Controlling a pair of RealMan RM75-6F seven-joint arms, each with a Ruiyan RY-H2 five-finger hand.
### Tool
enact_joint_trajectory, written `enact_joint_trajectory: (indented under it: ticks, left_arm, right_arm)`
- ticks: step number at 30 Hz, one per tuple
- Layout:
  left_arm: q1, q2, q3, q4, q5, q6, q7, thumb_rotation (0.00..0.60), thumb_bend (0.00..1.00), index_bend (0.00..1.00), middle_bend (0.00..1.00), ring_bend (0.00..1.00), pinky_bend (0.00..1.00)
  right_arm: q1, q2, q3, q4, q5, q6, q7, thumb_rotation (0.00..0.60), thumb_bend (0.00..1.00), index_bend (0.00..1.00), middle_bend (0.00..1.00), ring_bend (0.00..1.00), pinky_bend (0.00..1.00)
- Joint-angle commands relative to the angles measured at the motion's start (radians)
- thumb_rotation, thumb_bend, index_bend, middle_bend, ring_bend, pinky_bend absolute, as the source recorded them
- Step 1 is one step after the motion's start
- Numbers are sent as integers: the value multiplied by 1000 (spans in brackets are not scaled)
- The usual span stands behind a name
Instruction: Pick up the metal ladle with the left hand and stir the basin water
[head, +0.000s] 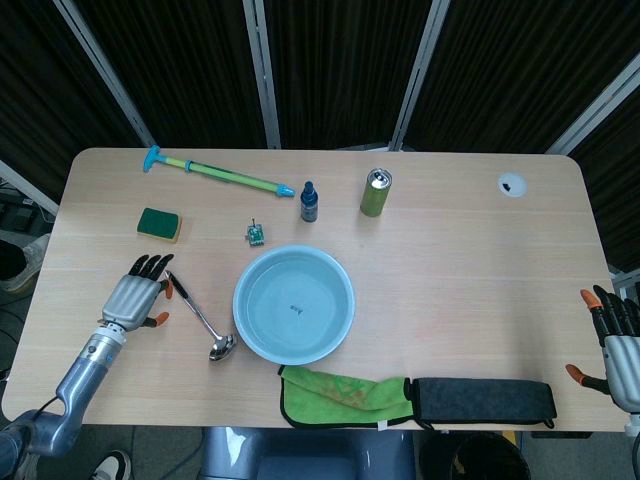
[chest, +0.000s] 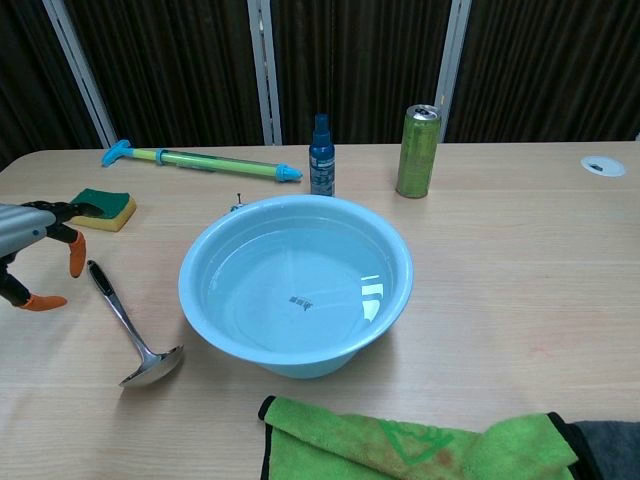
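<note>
The metal ladle (head: 201, 317) (chest: 128, 328) lies flat on the table left of the basin, black handle end pointing away, bowl near the front. The light blue basin (head: 294, 304) (chest: 296, 285) holds clear water at the table's middle. My left hand (head: 137, 295) (chest: 30, 250) hovers just left of the ladle's black handle end, fingers spread, holding nothing. My right hand (head: 618, 340) stays at the table's front right edge, fingers apart and empty; the chest view does not show it.
A green-and-yellow sponge (head: 159, 224) lies behind my left hand. A long green and blue pump tube (head: 218, 175), a small blue bottle (head: 309, 202) and a green can (head: 376, 192) stand behind the basin. A green cloth (head: 342, 394) and a dark pouch (head: 484, 401) lie along the front edge.
</note>
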Motion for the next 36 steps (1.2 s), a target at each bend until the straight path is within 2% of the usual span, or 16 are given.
enact_joint_trajectory:
  ticks: [1, 5, 16, 36]
  left_arm:
    - [-29, -48, 13, 65, 12, -36, -41, 600, 238, 485, 0, 0, 0]
    - [-48, -82, 25, 112, 23, -56, -67, 600, 237, 488, 0, 0, 0]
    - [-85, -118, 41, 160, 49, -72, -111, 600, 235, 471, 0, 0, 0]
    - [-108, -135, 60, 197, 39, -103, -123, 600, 273, 483, 0, 0, 0]
  right_arm:
    - [1, 1, 3, 2, 7, -4, 2, 600, 0, 0, 0, 0, 0]
    - [4, 1, 6, 4, 14, -10, 2, 600, 0, 0, 0, 0, 0]
    - [4, 1, 13, 7, 27, -11, 5, 600, 0, 0, 0, 0, 0]
    - [4, 0, 26, 14, 51, -13, 8, 600, 0, 0, 0, 0, 0]
